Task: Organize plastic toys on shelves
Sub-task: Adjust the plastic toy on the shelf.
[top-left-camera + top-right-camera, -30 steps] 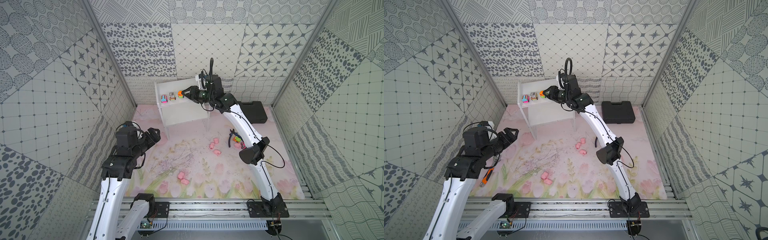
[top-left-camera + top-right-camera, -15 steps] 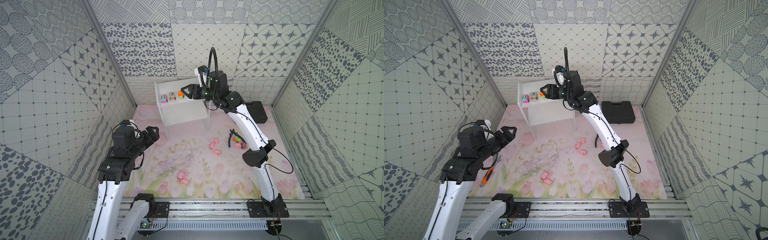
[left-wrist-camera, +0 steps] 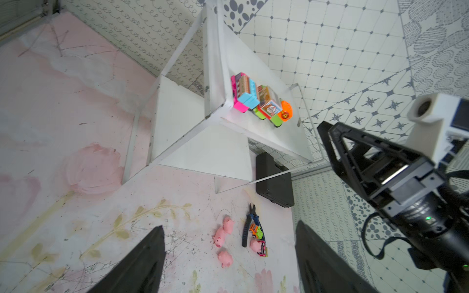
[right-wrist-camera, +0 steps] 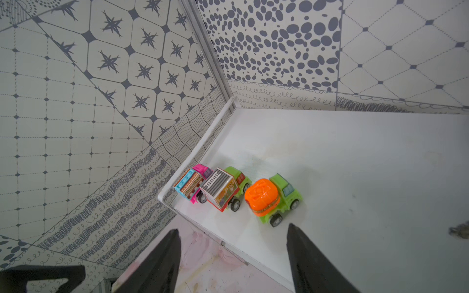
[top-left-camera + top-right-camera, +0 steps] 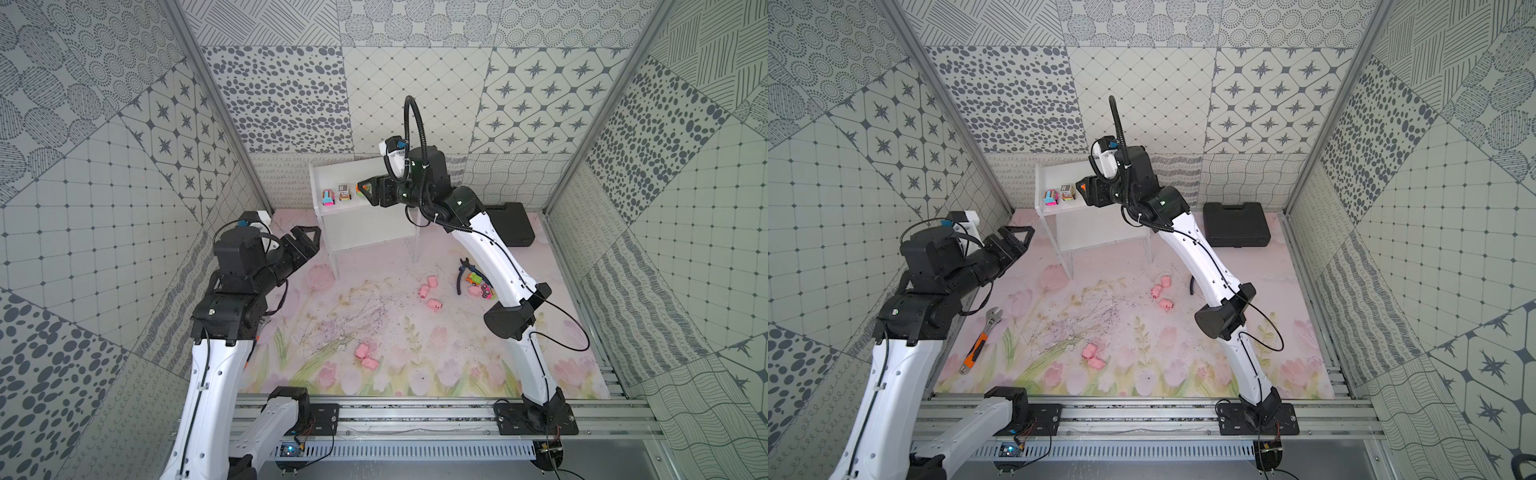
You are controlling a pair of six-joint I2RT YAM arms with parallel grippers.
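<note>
The white shelves (image 5: 365, 216) stand at the back of the mat. On the top board, three toy cars sit in a row by the end rail: a pink and blue one (image 4: 193, 181), a green box truck (image 4: 223, 189) and a green truck with an orange drum (image 4: 272, 200). My right gripper (image 4: 232, 227) hovers open just to the right of the orange-drum truck, holding nothing. My left gripper (image 5: 307, 232) hangs open and empty in the air to the left of the shelves. Several pink pigs (image 5: 428, 286) (image 5: 365, 356) and two more cars (image 5: 480, 286) lie on the mat.
Blue-handled pliers (image 5: 461, 274) lie beside the two loose cars. An orange-handled wrench (image 5: 980, 336) lies under my left arm. A black case (image 5: 513, 224) sits at the back right, behind my right arm. Patterned walls close in three sides.
My right gripper has opened and drawn back a little, leaving the orange-drum truck standing on the top shelf. My left arm has shifted slightly.
</note>
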